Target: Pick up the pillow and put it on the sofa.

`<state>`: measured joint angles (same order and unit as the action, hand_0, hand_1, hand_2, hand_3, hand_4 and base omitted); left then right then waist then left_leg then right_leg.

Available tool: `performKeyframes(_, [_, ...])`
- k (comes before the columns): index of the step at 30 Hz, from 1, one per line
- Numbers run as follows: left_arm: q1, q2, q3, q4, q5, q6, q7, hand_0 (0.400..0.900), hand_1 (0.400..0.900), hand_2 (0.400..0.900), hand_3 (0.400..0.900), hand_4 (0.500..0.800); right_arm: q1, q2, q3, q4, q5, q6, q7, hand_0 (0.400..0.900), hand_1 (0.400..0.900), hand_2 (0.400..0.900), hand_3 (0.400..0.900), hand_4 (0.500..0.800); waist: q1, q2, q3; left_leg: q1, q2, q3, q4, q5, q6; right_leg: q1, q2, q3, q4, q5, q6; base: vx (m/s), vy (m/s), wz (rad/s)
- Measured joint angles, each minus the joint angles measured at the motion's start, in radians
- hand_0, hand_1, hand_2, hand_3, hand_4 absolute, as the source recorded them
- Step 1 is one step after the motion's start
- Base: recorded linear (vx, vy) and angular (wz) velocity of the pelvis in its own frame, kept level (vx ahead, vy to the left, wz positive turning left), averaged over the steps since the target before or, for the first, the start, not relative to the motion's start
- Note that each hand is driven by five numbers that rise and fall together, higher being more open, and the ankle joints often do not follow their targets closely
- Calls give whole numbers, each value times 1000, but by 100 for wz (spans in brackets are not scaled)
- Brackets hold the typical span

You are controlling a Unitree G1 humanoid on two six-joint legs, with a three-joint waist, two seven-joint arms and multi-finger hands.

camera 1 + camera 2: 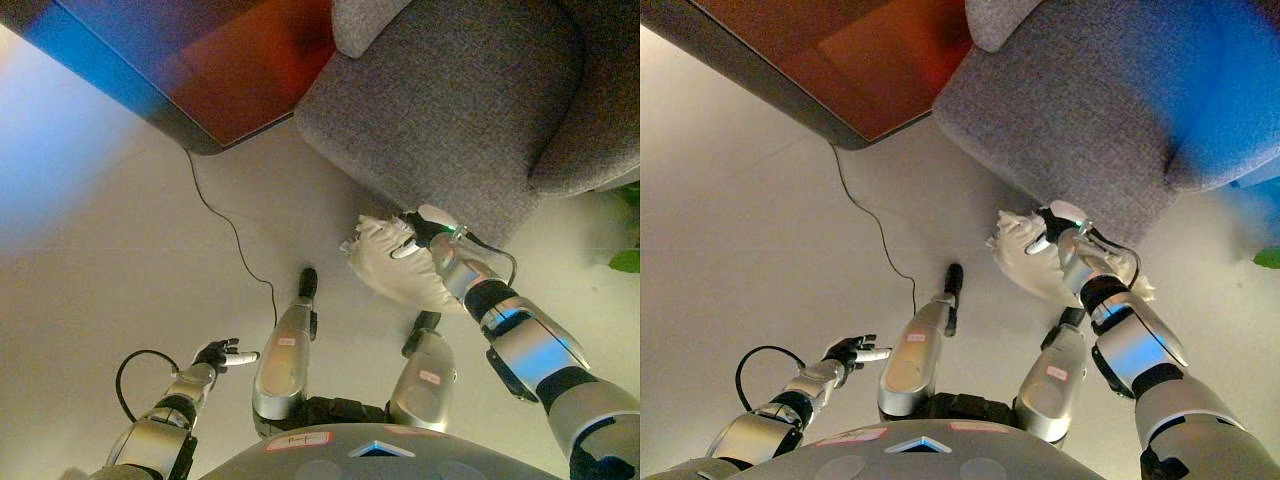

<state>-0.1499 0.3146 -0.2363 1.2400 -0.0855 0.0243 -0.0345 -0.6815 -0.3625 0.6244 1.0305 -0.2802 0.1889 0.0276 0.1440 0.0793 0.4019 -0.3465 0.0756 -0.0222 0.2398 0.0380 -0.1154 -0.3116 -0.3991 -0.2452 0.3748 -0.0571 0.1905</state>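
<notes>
A cream-white pillow [392, 262] lies on the pale floor just in front of the grey sofa [450, 110]. My right hand [420, 230] rests on the pillow's top edge, next to the sofa's front, with its fingers spread open. My left hand [222, 354] hangs low at the left, away from the pillow, fingers relaxed and holding nothing. The sofa seat [1080, 90] holds a grey cushion [990, 22] at its back left.
A dark wooden table [230, 70] stands at the upper left, close beside the sofa. A thin black cord [235, 235] runs across the floor from the table. A green plant leaf [625, 260] shows at the right edge.
</notes>
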Motion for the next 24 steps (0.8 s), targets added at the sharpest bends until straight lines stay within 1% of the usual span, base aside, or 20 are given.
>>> performKeyframes(3, [0, -3, 0, -2, 0, -6, -1, 900, 900, 900, 900, 800, 4, 7, 0, -1, 23, -30, 51, 900, 900, 900, 900, 800, -4, 0, 0, 22, 4, 4, -6, 1, -2, 15, 5, 4, -2, 0, 0, 42, 5, -3])
performKeyframes(5, [0, -5, 0, -2, 0, -6, -1, 900, 900, 900, 900, 800, 7, 5, 0, -1, 22, -48, 69, 900, 900, 900, 900, 800, -4, 0, 0, 37, 5, 5, -9, 0, -1, 30, 5, 4, -4, 0, 0, 17, 3, -2])
performKeyframes(10, [1, -8, -2, -2, -2, -5, -1, 900, 900, 900, 900, 800, 5, 0, 1, -1, -12, -48, 65, 900, 900, 900, 900, 800, -3, 1, 0, 42, 6, 11, -8, -1, 1, 27, 3, 15, 0, 0, 0, -15, 9, 1])
performKeyframes(12, [1, -8, -15, -4, -9, -6, 1, 900, 900, 900, 900, 800, 3, -6, 1, -1, -44, -47, 60, 900, 900, 900, 900, 800, -2, 3, 1, 32, 6, 14, -4, -1, 1, 13, 3, 21, 5, 0, 0, -49, 18, 4])
performKeyframes(15, [1, -11, -17, -18, -10, -6, 0, 900, 900, 900, 900, 800, -5, -34, 8, -1, -86, -36, 59, 900, 900, 900, 900, 800, -1, 13, 5, -3, 5, 11, 11, 0, 1, -19, 3, 23, 18, 0, -1, -69, 30, 6])
performKeyframes(18, [0, -14, -21, -34, -40, -6, 1, 900, 900, 900, 900, 800, -29, -72, 40, 1, -128, -2, 59, 900, 900, 900, 900, 800, 1, 35, 18, -38, 3, 1, 28, 4, -2, -43, 3, 22, 31, 0, -1, -73, 21, 7])
performKeyframes(20, [0, -15, -22, -34, -49, -6, 2, 900, 900, 900, 900, 800, -51, -83, 48, 14, -144, 8, 60, 900, 900, 900, 900, 800, 7, 45, 26, -55, 2, 0, 34, 5, -3, -63, 2, 26, 42, -2, -4, -90, 20, 6])
performKeyframes(24, [-6, -19, -23, -39, -74, -6, 4, 900, 900, 900, 900, 800, -123, -105, 69, 21, -166, 30, 65, 900, 900, 900, 900, 800, 18, 55, 62, -90, 3, -3, 40, 16, -5, -112, 0, 35, 77, -7, -11, -74, 28, 4])
